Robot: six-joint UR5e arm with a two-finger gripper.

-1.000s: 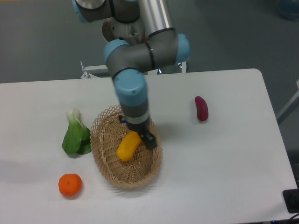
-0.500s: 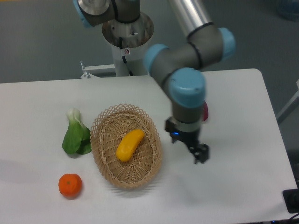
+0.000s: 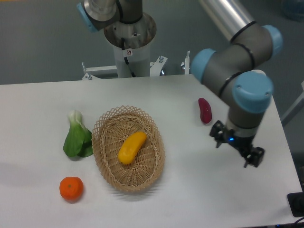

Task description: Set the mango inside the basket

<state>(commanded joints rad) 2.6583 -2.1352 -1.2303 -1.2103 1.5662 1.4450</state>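
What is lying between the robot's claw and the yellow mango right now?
In the camera view, only the basket's right wall and bare white table separate the claw from the mango. The purple vegetable sits farther back, off that line.

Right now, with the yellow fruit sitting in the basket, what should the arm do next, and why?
Probably nothing more than come to rest clear of the produce. The mango lies inside the basket, and the gripper hangs empty over bare table to the right, near the purple vegetable, so the job looks done.
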